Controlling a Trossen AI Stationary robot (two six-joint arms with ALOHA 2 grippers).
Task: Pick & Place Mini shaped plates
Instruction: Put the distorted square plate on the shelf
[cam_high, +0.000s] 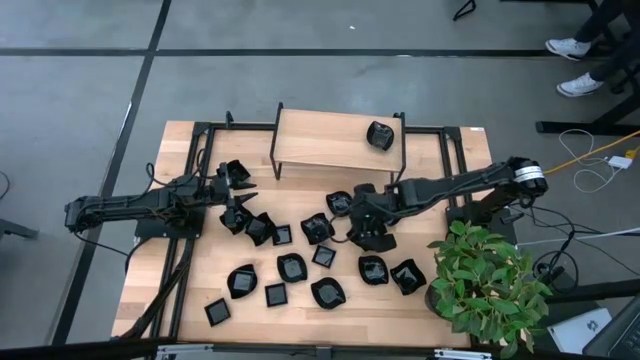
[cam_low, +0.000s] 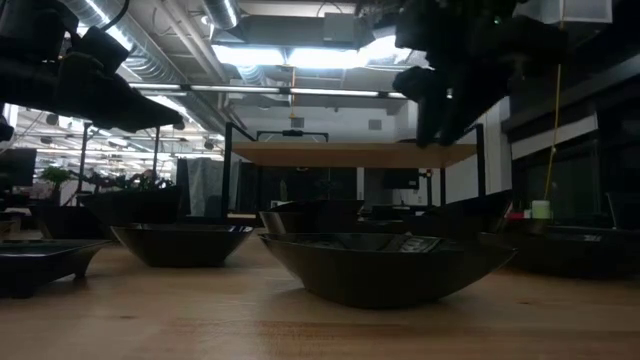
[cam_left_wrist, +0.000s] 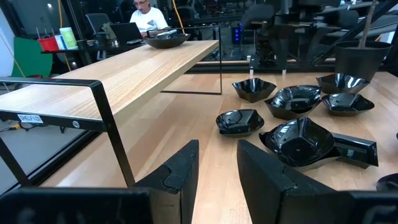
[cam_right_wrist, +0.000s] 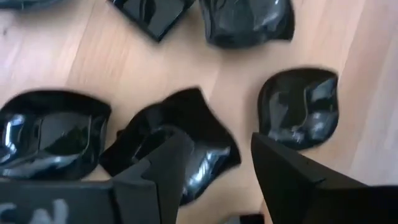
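Several mini shaped plates (cam_high: 292, 266), glossy black, lie scattered upright on the wooden table. One more plate (cam_high: 380, 135) sits on the raised shelf, also seen as the plate (cam_left_wrist: 165, 40) in the left wrist view. My left gripper (cam_high: 232, 190) (cam_left_wrist: 217, 171) is open near the shelf's left leg, with a wavy plate (cam_left_wrist: 298, 140) and a smaller plate (cam_left_wrist: 239, 121) ahead of it. My right gripper (cam_high: 368, 228) (cam_right_wrist: 217, 165) is open and hangs above the table (cam_low: 440, 125), over a wavy-edged plate (cam_right_wrist: 180, 146). Another plate (cam_right_wrist: 298, 109) lies beside it.
The wooden shelf (cam_high: 335, 140) on a black metal frame stands at the table's far side. A potted plant (cam_high: 485, 280) crowds the near right corner. A person (cam_left_wrist: 144, 9) sits beyond the table, and shoes (cam_high: 570, 48) show on the floor. A plate (cam_low: 385, 265) lies close to the low camera.
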